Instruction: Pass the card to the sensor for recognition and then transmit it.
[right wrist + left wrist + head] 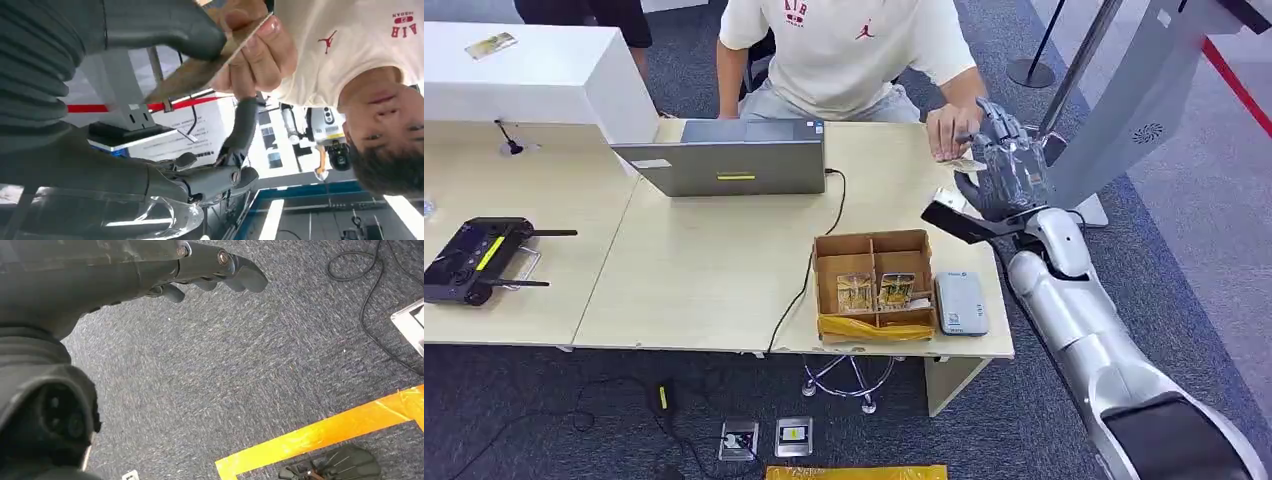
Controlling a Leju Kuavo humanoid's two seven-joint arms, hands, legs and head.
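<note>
My right hand [1009,165] is raised over the table's far right corner and is closing on a thin yellowish card [967,165] between thumb and finger. In the right wrist view the card [200,70] runs from under my thumb [165,27] to a person's hand [255,50], which grips its other end. That person's hand [952,128] reaches across the table from behind. The sensor, a small grey-white reader [961,302], lies flat near the table's front right edge. My left hand [215,267] hangs above the carpet, its fingers loose and holding nothing.
A brown cardboard box [874,250] with more cards in its compartments stands left of the reader. A laptop [729,155] and its cable sit mid-table, and a black controller [479,258] lies far left. The person in a white shirt [849,45] sits behind the table. A grey kiosk stand [1124,100] rises at right.
</note>
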